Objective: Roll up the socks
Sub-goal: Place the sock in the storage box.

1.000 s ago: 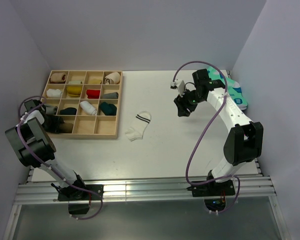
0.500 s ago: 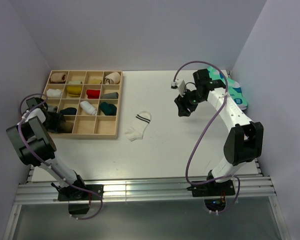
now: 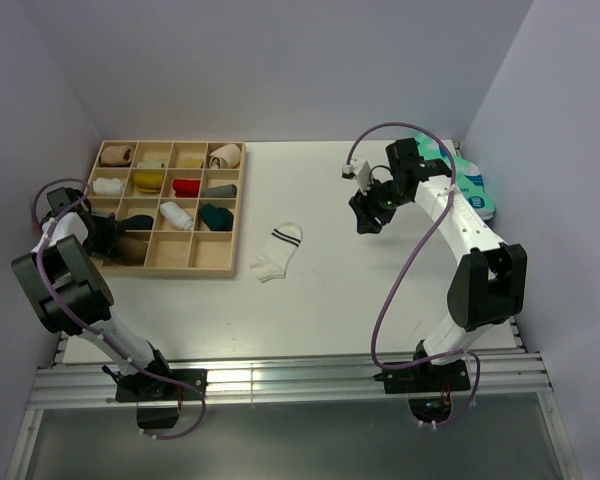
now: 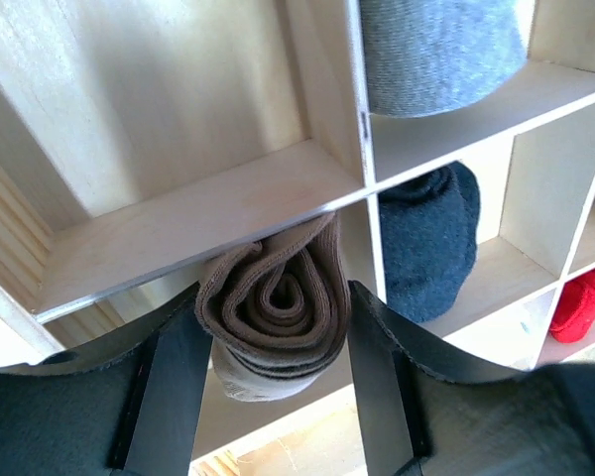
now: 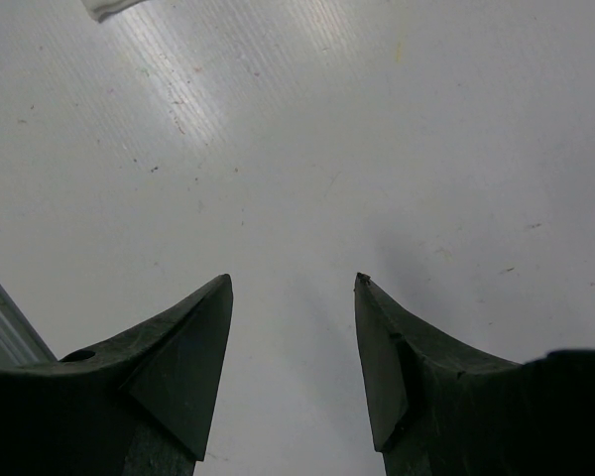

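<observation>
The left gripper (image 3: 107,238) reaches into the near row's second compartment from the left in the wooden tray (image 3: 192,271), which sits on the left side of the white table (image 3: 330,290). In the left wrist view a tan-brown sock (image 4: 273,332), wound into a tight spiral roll, sits in that compartment right between the two black fingers (image 4: 174,387) of the left gripper (image 4: 275,293). The fingers stand close against both sides of the roll. I cannot tell whether they are squeezing it or have let go. Just past a wooden divider (image 4: 208,213), the next compartments hold a grey roll (image 4: 436,50), a dark blue roll (image 4: 431,248) and a red roll (image 4: 585,307).

From above, most of the tray's other compartments hold rolled socks in tan, cream, white, yellow, red and dark teal, while the rest of the near row holds nothing.

A short white sock (image 3: 278,250) with dark cuff stripes lies flat and unrolled on the table, just off the tray's near-right corner. The teal pair (image 3: 473,185) with white-blue marks lies at the far right edge of the table, partly hidden behind the right arm.

The right gripper (image 3: 368,215) hangs over the table between the white sock and the teal pair. In its wrist view the right gripper (image 5: 293,283) has its jaws spread wide over the bare table (image 5: 377,149), grasping nothing
</observation>
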